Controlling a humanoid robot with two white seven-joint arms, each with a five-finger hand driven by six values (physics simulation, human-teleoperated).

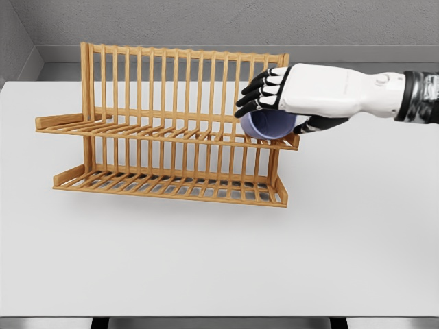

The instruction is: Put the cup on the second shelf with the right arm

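A pale blue cup (269,125) stands slightly tilted, its open mouth facing the camera, at the right end of the wooden rack's upper shelf (164,132). My right hand (274,103) reaches in from the right and covers the cup from above, dark fingers curled over its top and thumb under its right side. The cup's bottom edge meets the shelf slats. Most of the cup's body is hidden behind the palm. The left arm is out of view.
The two-tier slatted wooden dish rack (171,185) stands on a white table (219,260), its lower shelf bare. A grey wall runs behind the table, whose front edge is near the bottom of the picture.
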